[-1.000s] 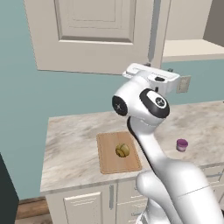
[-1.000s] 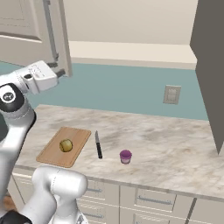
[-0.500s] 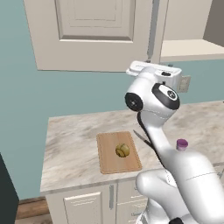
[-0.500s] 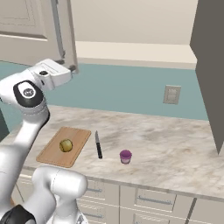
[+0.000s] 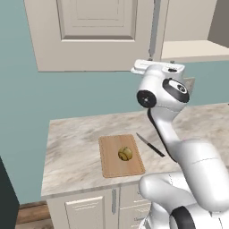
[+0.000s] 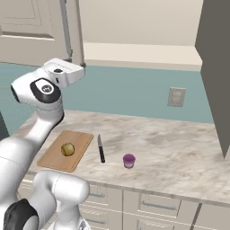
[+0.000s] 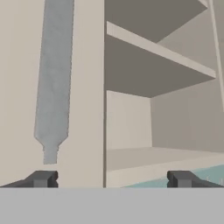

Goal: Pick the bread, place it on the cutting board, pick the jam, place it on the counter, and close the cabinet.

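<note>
Beige raised-panel wall cabinet (image 5: 89, 31) open, upper left of left base view, cream shelf exposed. Marbled beige-grey stone bench (image 6: 179, 152) across middle. Rectangular wooden cutting board (image 5: 120, 155) carries round golden bun (image 5: 125, 153). Purple-pink jam jar (image 6: 129, 160) on bench, right of black knife (image 6: 101, 148). Fingers (image 7: 111, 178) spread apart, empty, at door's metal bar handle (image 7: 52, 83).

Tool (image 7: 109, 179) spread wide at the cabinet (image 7: 144, 113); door edge and bar handle (image 7: 52, 96) block left, open shelf space right.

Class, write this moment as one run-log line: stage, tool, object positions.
stage: closing cabinet | tool: open, at door edge by handle | bread: on cutting board | jam: on counter
</note>
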Controlling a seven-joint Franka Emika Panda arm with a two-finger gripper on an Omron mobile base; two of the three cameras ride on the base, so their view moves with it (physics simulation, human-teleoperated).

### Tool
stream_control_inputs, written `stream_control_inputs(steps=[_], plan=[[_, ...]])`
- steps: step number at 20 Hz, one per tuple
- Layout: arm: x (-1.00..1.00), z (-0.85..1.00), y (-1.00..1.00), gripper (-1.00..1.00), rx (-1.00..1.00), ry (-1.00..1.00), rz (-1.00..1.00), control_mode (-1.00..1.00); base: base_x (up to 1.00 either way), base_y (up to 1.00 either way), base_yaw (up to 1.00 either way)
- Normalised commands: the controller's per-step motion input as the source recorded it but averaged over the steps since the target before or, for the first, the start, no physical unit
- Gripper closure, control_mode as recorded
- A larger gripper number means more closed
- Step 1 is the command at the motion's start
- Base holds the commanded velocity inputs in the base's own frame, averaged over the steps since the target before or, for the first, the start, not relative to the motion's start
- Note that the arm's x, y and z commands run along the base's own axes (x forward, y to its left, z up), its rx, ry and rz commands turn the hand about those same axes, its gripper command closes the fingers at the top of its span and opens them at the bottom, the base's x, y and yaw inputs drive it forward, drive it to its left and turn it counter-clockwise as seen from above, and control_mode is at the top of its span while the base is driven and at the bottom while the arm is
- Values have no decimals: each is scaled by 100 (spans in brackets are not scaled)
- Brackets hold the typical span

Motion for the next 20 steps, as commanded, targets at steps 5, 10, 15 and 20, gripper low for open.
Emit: stream_control_inputs(steps=[5,10,15,20], plan=[[33,0,0,-100,0,0,5,-100,0,0,0],[28,0,0,-100,0,0,4,-100,0,0,0],[32,0,0,-100,0,0,4,-100,0,0,0],[38,0,0,-100,0,0,3,-100,0,0,0]])
